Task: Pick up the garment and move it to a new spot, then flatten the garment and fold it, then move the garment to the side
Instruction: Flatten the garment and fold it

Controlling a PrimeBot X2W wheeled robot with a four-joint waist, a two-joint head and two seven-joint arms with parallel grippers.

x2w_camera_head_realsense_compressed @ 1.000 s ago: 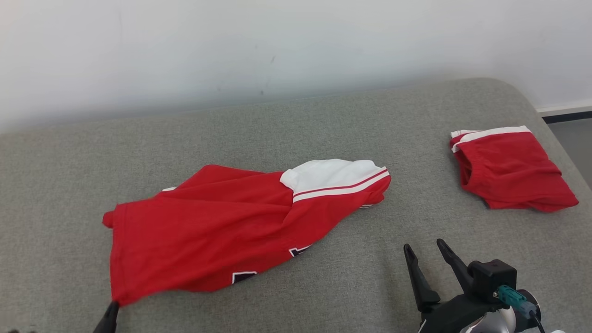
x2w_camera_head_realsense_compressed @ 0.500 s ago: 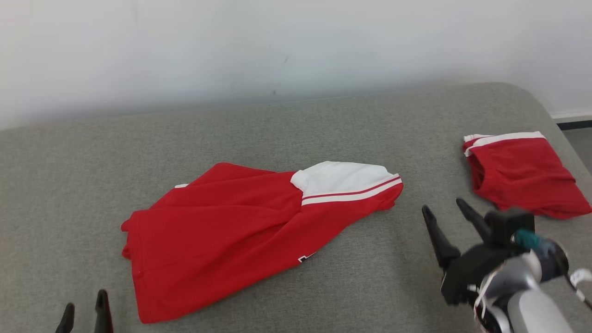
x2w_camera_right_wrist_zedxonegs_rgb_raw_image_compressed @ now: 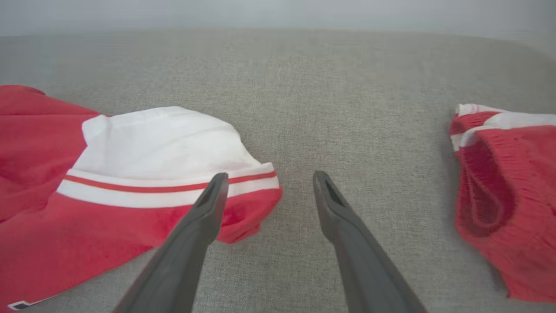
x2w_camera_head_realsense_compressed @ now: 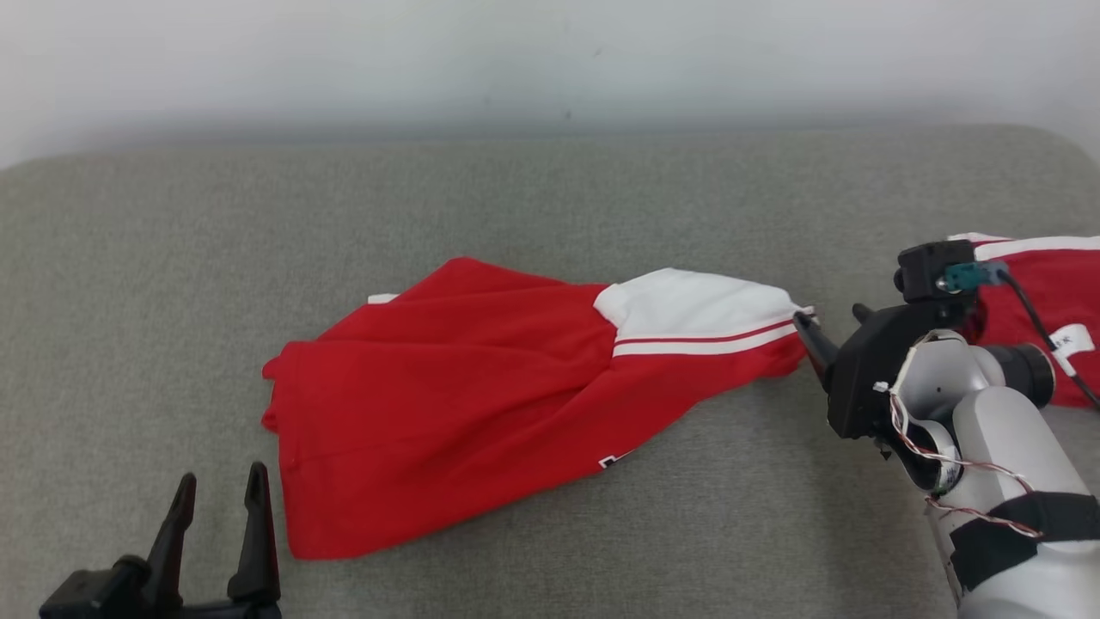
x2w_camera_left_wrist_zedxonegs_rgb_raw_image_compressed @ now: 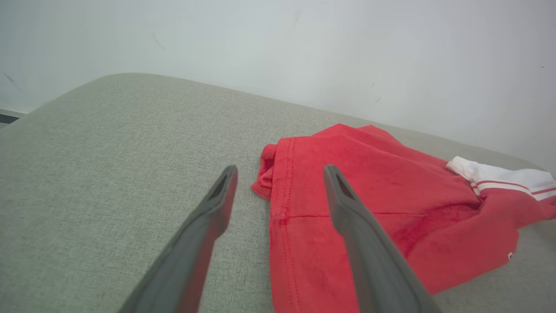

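A second ago the left gripper (x2w_camera_head_realsense_compressed: 221,474) had the near-left corner of the garment (x2w_camera_head_realsense_compressed: 516,395) pinched and drawn toward the robot. It has since let go, and the corner has dropped back onto the grey cushion (x2w_camera_head_realsense_compressed: 550,198). The garment now lies slack across the middle of the cushion, red body to the left and white, red-striped end to the right. The right gripper (x2w_camera_head_realsense_compressed: 829,315) was low at the right and well clear of the cloth; it has travelled up to the garment's right end. The head camera has also shifted, so the whole scene sits differently in the picture.

The left gripper's jaws are spread wide and empty, just off the garment's near-left edge. In its wrist view one finger overlaps the red body and the other lies over bare cushion.

The right gripper's jaws are equally wide and hold nothing. One fingertip sits at the striped band of the white end — whether it touches the cloth cannot be told — while the other is over bare cushion. Further right, apart, lies a second red garment (x2w_camera_head_realsense_compressed: 1044,284), folded.
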